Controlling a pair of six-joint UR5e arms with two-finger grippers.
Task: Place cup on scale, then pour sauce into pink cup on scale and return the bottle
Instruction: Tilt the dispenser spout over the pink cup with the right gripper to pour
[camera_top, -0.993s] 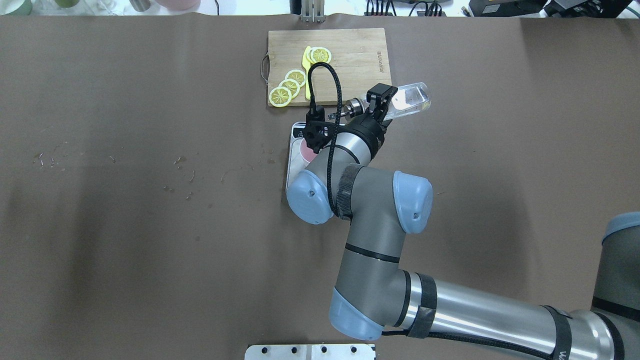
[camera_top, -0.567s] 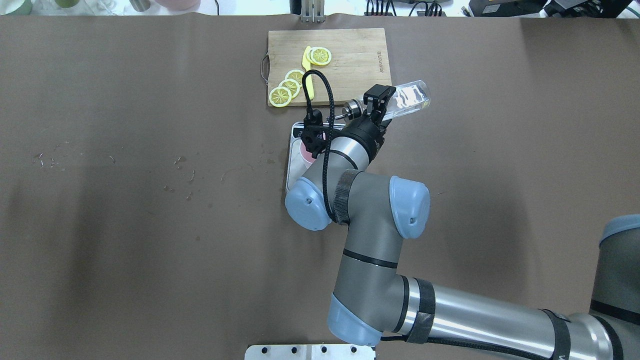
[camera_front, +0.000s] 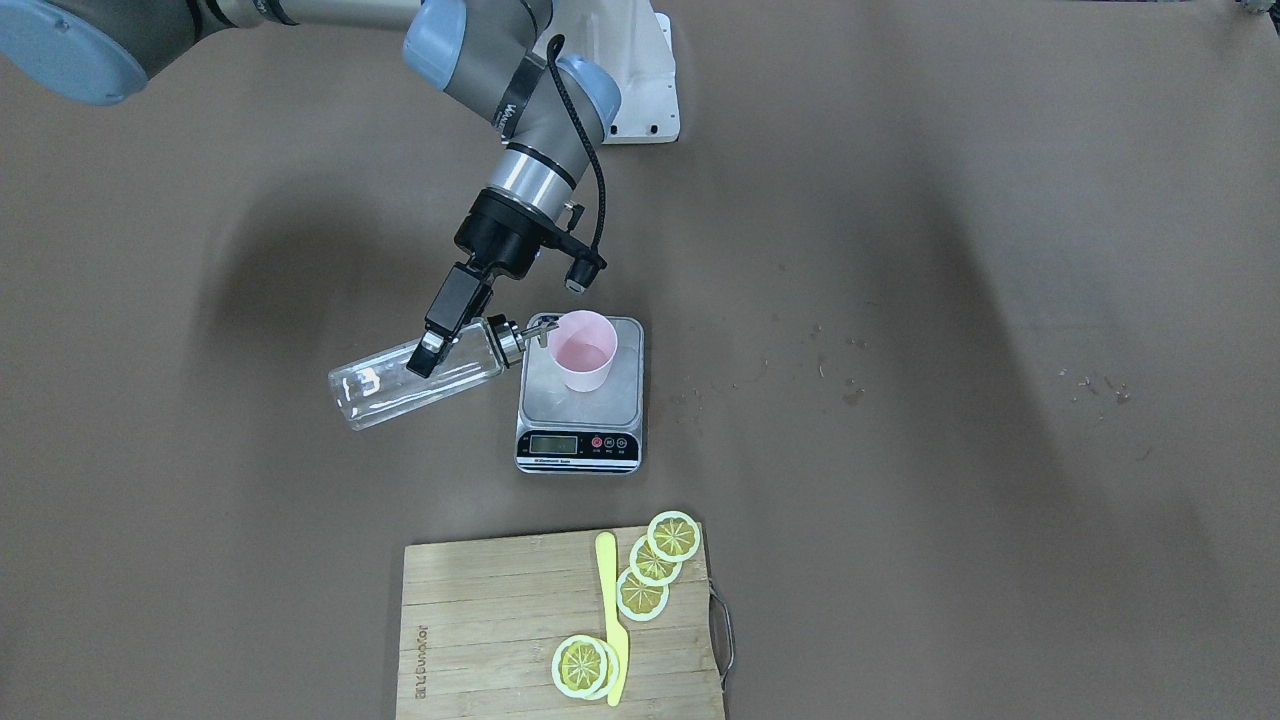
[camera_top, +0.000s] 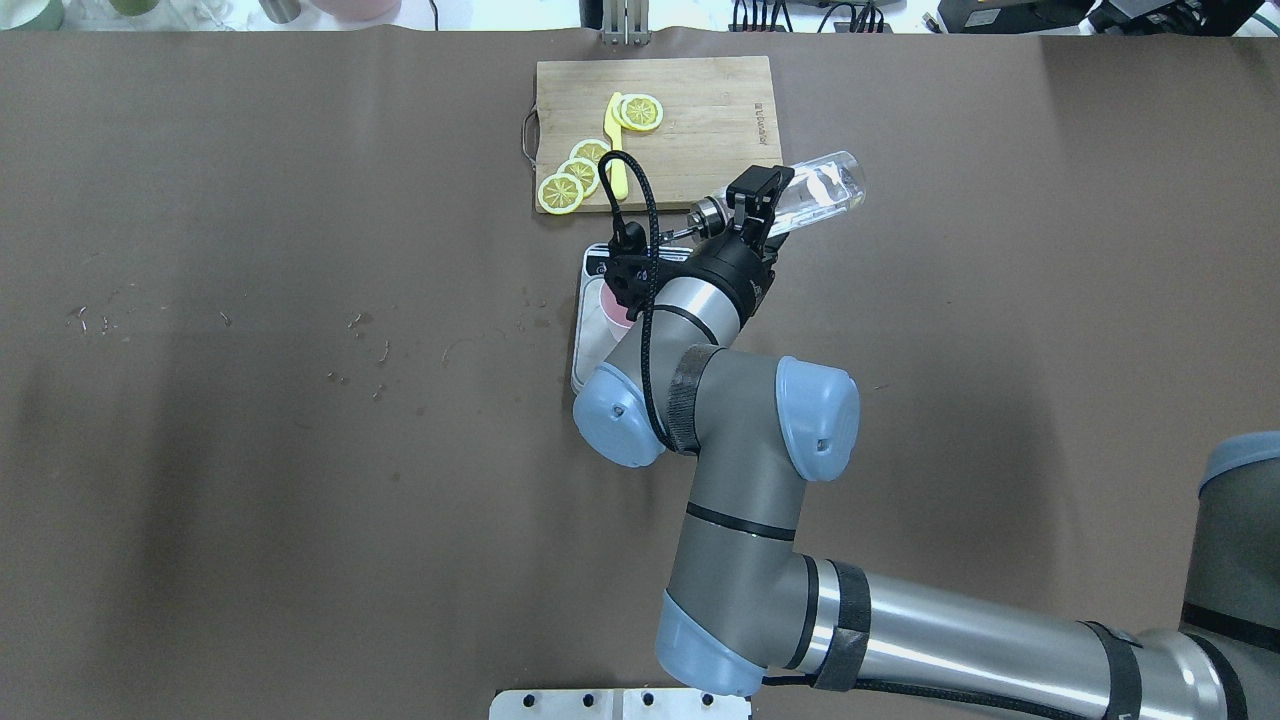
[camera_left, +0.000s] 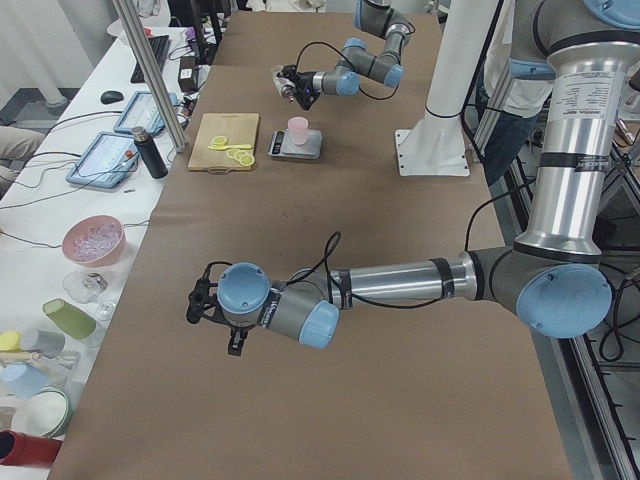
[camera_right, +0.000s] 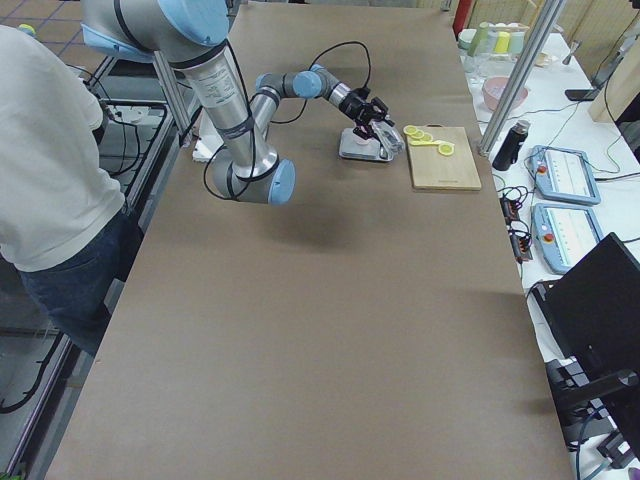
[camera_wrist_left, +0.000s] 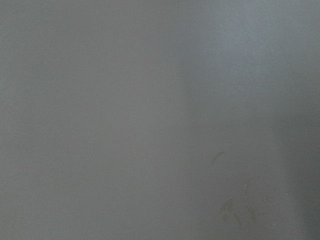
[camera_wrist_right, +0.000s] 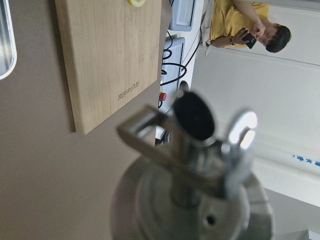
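Right end effector (camera_front: 432, 352) clenched on the bottle (camera_front: 380, 390) near its shoulder; front view shows it tipped almost flat at 9 o'clock of the cup (camera_front: 583, 352) on the scale (camera_front: 548, 398), spout at the rim. Smooth rigid glass, likely slippery and breakable: hold the body, not the cap

cup (camera_front: 583, 352) upright on the scale (camera_front: 560, 405), scale near the middle of the tabletop (camera_front: 950, 300), bottle (camera_front: 400, 385) near level in the right fingers (camera_front: 447, 305) on the scale's robot-right side, spout at the cup's rim, cutting board (camera_front: 480, 620) beyond the scale, away from the robot, lemon slices (camera_front: 655, 562) and knife (camera_front: 610, 610) on it
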